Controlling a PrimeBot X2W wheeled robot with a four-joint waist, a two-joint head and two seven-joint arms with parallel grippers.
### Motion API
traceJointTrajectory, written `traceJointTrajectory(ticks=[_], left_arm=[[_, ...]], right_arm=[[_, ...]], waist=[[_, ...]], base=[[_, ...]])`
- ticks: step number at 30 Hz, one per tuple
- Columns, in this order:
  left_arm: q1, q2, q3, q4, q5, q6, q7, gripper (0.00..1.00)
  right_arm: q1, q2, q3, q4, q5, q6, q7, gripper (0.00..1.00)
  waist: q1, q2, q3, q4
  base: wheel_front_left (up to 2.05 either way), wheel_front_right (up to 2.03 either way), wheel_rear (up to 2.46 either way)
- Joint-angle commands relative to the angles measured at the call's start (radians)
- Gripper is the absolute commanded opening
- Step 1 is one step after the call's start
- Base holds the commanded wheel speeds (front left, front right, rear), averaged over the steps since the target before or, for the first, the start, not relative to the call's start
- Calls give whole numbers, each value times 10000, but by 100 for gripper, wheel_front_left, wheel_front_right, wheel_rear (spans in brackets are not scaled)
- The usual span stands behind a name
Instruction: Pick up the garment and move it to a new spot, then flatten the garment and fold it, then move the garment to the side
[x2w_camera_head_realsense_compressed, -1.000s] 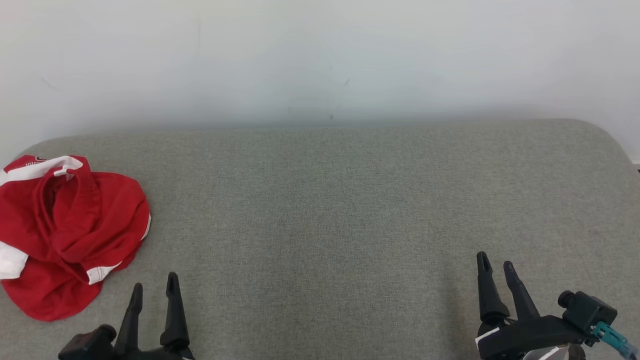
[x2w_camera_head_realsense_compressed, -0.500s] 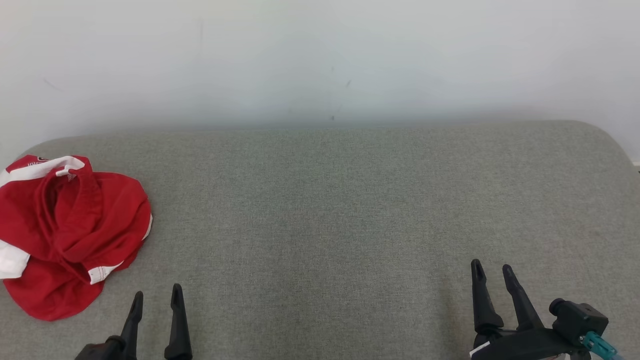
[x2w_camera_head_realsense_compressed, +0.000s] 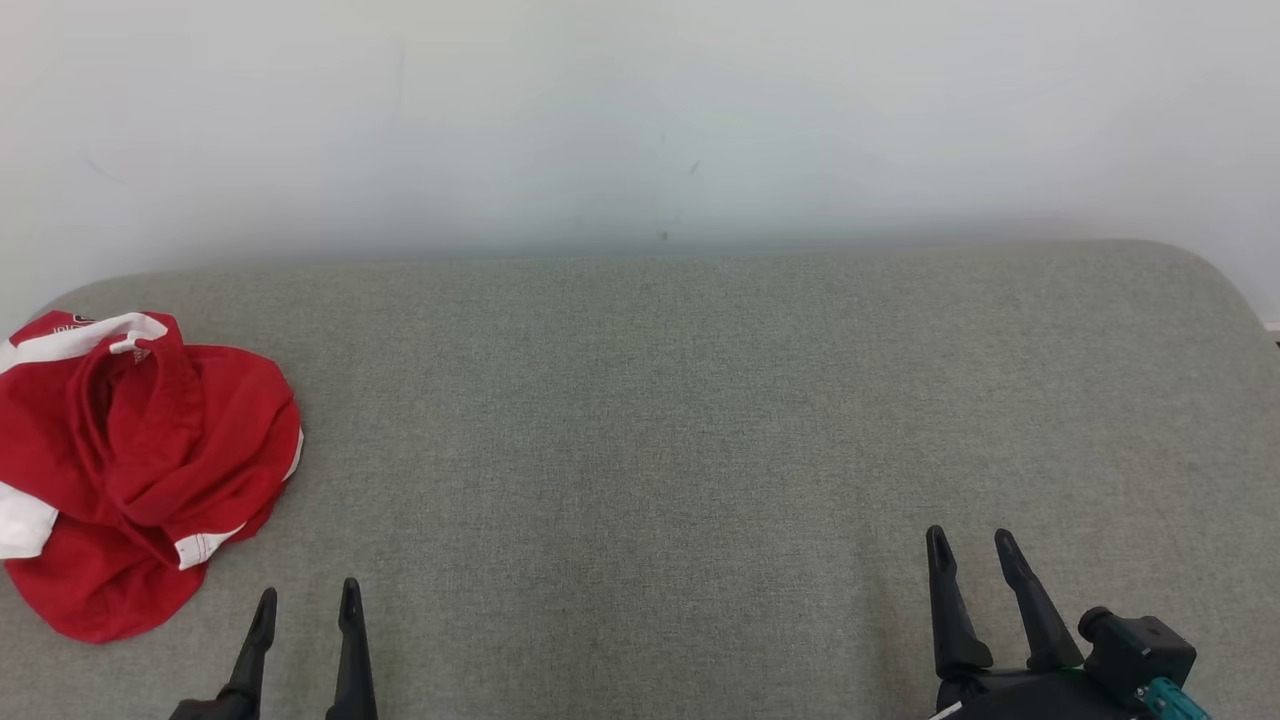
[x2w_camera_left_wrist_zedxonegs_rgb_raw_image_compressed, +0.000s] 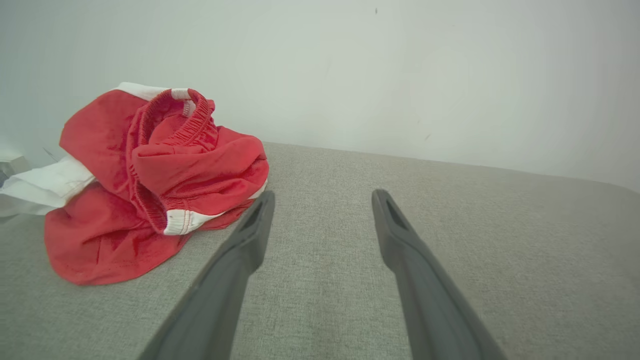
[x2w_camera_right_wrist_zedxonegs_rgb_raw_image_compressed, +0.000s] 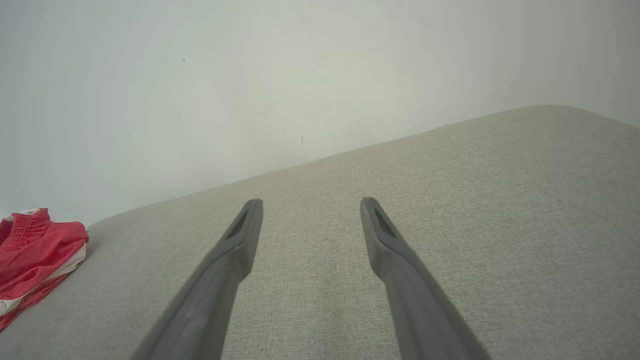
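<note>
The garment (x2w_camera_head_realsense_compressed: 140, 470) is a crumpled pair of red shorts with white trim, bunched in a heap at the far left of the grey cushion (x2w_camera_head_realsense_compressed: 660, 420). In the left wrist view the garment (x2w_camera_left_wrist_zedxonegs_rgb_raw_image_compressed: 150, 185) lies ahead and to the left of my fingers, its elastic waistband on top. My left gripper (x2w_camera_head_realsense_compressed: 307, 598) is open at the lower left, a little to the right of the heap and apart from it. My right gripper (x2w_camera_head_realsense_compressed: 970, 545) is open at the lower right, far from the garment (x2w_camera_right_wrist_zedxonegs_rgb_raw_image_compressed: 35, 255). Neither holds anything.
The cushion's rounded right corner (x2w_camera_head_realsense_compressed: 1215, 275) meets a plain white wall (x2w_camera_head_realsense_compressed: 640, 120) that runs along the whole back edge. Bare grey fabric stretches between the two grippers.
Both grippers have drawn back toward the bottom edge of the head view, the right one also shifting slightly left. The garment has not moved.
</note>
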Motion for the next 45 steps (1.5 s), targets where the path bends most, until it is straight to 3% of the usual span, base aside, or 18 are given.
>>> traceJointTrajectory(ticks=[1,17,45], left_arm=[[167,39,46,-99,241,-50,-57,100],[469,45,192,-358,1413,-93,-208,100],[420,45,329,-358,1198,-74,-208,100]], right_arm=[[106,13,49,-56,-193,-15,-92,100],[376,40,201,-197,-1182,-17,-505,100],[399,37,-54,-45,-1200,-17,-498,100]], waist=[[0,0,0,-3],[0,0,22,-25],[0,0,100,-94]], base=[[0,0,0],[0,0,0],[0,0,0]])
